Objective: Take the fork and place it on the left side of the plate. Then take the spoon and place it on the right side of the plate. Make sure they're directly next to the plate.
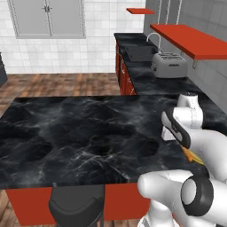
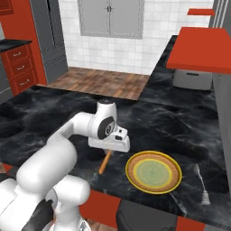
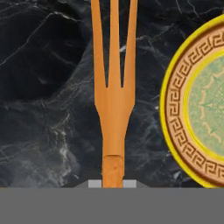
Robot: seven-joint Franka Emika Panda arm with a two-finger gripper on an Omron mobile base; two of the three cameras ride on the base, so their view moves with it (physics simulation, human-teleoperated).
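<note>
Pincer (image 2: 108, 151) clenched on the fork (image 3: 114, 87), just beside the plate (image 3: 175, 96) rim, bare counter (image 3: 39, 109) opposite.

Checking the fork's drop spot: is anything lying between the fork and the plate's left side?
Nothing visible. The gripper is shut on the fork, and bare black counter separates it from the plate rim.

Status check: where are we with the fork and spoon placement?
Nothing is finished yet. In hand: the pincer is shut on the fork, held just left of the plate with a strip of black counter between them in the hand view; whether it touches down, I cannot tell. Left: release it beside the plate, then move the spoon, which lies on the counter to the plate's right, with a gap.
</note>
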